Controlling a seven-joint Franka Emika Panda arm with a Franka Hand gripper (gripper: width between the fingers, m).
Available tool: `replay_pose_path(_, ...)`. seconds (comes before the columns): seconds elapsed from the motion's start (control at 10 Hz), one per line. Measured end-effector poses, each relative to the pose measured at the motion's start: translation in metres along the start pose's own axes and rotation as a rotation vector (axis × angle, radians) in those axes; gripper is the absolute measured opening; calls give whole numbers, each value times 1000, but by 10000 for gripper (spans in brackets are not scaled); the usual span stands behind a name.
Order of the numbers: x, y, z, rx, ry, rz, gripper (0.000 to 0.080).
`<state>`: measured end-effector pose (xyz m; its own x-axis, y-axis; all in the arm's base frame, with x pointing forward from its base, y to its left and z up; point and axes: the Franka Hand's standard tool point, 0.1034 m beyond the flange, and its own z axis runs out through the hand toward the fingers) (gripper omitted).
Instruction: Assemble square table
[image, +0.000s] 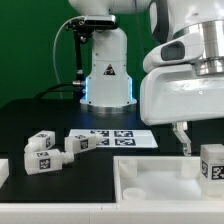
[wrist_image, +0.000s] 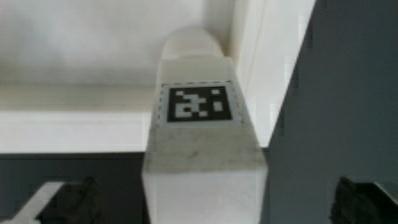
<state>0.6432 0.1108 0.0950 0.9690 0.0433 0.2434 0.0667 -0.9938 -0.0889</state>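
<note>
Retracting straight upward was advised, as the gripper (wrist_image: 203, 200) was seen opened wide either side of the upright leg (wrist_image: 201, 130) on the white slab (image: 150, 176), so the leg would not be knocked askew.

Leg (wrist_image: 201, 150) under my wrist looked white plastic, matt, faintly grainy; its tag was flat black-and-white print. Slab (image: 160, 185) was white plastic too, smooth, slight sheen. Table (image: 40, 120) was black, matt. Marker board (image: 112, 138) looked thin, paper-like, matt. My arm shell (image: 185, 85) was glossy white plastic.
</note>
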Motion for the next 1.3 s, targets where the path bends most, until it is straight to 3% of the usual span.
replay_pose_path(0.3, -14, 6, 12, 4, -170, 20, 649)
replay_pose_path(0.5, -12, 5, 15, 4, -170, 22, 636)
replay_pose_path(0.7, -13, 4, 15, 1, -172, 82, 376)
replay_pose_path(0.8, -13, 4, 15, -5, -172, 148, 376)
replay_pose_path(0.9, -13, 4, 15, -11, -172, 226, 282)
replay_pose_path(1.3, -11, 3, 16, -40, -173, 582, 282)
